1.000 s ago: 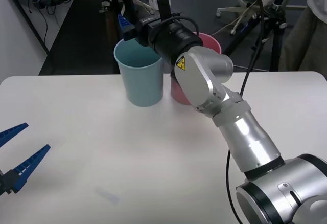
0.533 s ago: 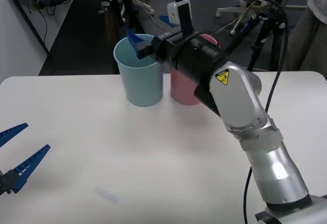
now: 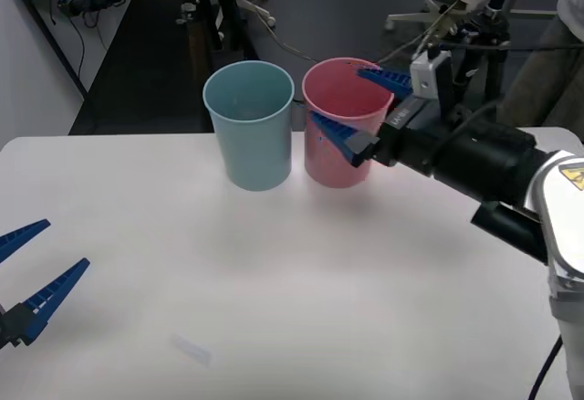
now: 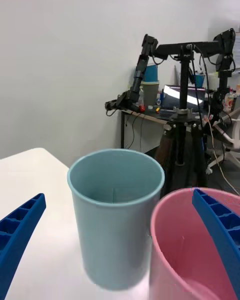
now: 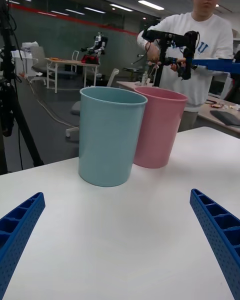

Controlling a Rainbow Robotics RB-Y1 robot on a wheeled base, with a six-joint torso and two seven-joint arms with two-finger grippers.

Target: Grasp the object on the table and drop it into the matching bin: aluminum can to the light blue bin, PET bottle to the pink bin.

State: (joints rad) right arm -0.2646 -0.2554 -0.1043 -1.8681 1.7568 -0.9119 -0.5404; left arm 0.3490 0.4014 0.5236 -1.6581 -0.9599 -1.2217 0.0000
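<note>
Right tool: my right tool [image 3: 360, 108] hangs level with the rim of the pink bin [image 3: 330, 158], on that bin's side toward the table's right edge. Its blue fingers [image 3: 333, 135] are spread wide and pinch nothing; one crosses the pink bin's mouth, the other lies across its outer wall.
Left tool: my left tool [image 3: 27, 272] waits well above the table at its left edge, spread apart and empty, well apart from both bins.
Bins: the light blue bin [image 3: 251, 135] and the pink bin stand upright, just beside each other, near the far edge of the table [image 3: 274, 300]. The blue one is toward the left edge.
Can: I see no red can on the tabletop or in either tool. What I see of the light blue bin's inside is bare; its bottom is hidden, so I cannot tell whether the can lies there.
Deciding relation: the blue bin lies just beyond the pink one from my right tool, toward the left edge. My right tool is by far the nearer arm to both.
Judgement: with nothing left to grasp, the drop looks done, and my right arm's next move is probably a retreat clear of the pink rim.
</note>
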